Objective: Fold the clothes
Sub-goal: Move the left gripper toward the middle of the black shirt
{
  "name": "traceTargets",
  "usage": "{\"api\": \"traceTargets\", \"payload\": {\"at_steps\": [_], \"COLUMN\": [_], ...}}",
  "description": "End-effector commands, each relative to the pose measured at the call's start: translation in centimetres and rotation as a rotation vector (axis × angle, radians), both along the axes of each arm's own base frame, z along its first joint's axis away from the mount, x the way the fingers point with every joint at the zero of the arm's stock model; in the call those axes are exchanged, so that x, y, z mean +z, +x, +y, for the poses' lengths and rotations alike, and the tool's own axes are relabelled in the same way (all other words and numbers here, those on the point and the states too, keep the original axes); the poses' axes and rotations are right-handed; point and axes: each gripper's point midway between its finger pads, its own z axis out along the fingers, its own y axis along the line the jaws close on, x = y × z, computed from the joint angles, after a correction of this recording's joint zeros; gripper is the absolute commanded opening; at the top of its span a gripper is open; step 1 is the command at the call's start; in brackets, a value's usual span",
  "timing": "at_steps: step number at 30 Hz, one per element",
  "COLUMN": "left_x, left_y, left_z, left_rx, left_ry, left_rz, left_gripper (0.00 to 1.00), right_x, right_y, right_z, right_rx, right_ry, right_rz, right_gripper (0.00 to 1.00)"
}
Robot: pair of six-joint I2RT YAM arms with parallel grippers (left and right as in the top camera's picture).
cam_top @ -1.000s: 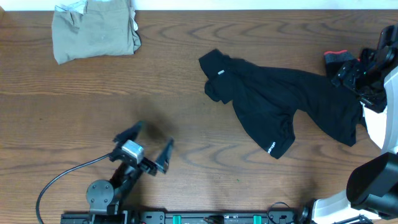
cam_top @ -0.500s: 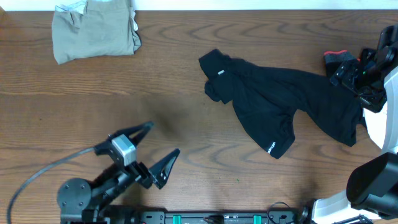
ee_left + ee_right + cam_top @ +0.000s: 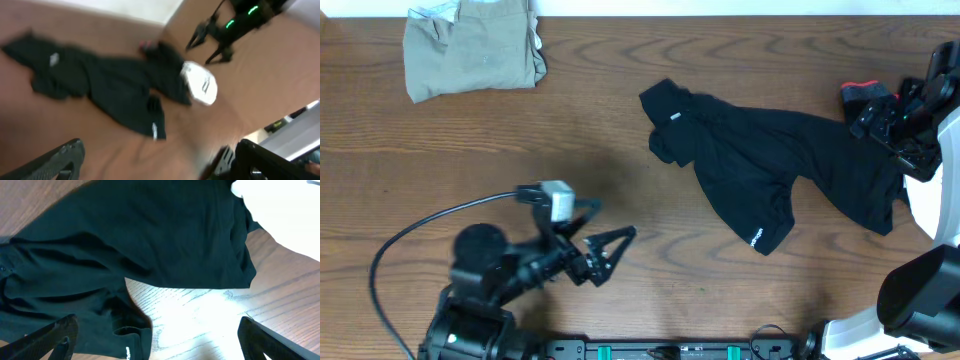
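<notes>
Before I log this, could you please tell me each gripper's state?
Left gripper: open, holding nothing.
Right gripper: open, holding nothing.

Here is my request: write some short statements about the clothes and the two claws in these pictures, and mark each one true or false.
1. The crumpled black fabric garment lies unfolded on the brown wooden table. True.
2. The left claw is shut on it. False: it is open above bare wood, apart from the garment.
3. The khaki fabric garment lies near the far left corner, apart from the black one. True.
4. The right claw grips the khaki garment. False: it is open above the black garment's edge.
</notes>
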Motion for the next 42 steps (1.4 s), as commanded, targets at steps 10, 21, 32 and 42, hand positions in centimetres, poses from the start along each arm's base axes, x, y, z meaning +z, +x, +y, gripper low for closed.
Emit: {"api": "traceTargets", "payload": {"at_steps": [10, 21, 32, 42], "left_x": [-6.8, -12.9, -17.1, -16.9], "left_y": [1.9, 1.7, 0.6, 0.5], "left_z": [-5.4, -15.8, -19.5, -19.7], "left_rx": [0.26, 0.11, 0.089, 0.246], "left_ry": [0.391, 0.294, 0.26, 0.181], "left_rz": [0.204, 0.388, 0.613, 0.712], "left_gripper": [0.98, 0.98, 0.97, 0.84], "right_x": [0.2, 0.2, -0.1, -0.2], "right_y": [0.4, 0.5, 0.3, 0.2], "right_z": [0.6, 0.6, 0.7, 0.7], "right_rx": [0.002, 0.002, 0.002, 0.001], "right_ry": [0.018, 0.016, 0.02, 0.022], "right_rz": [-0.013, -0.019, -0.008, -0.004], "right_gripper": [0.99, 0.99, 0.99, 0.99]}}
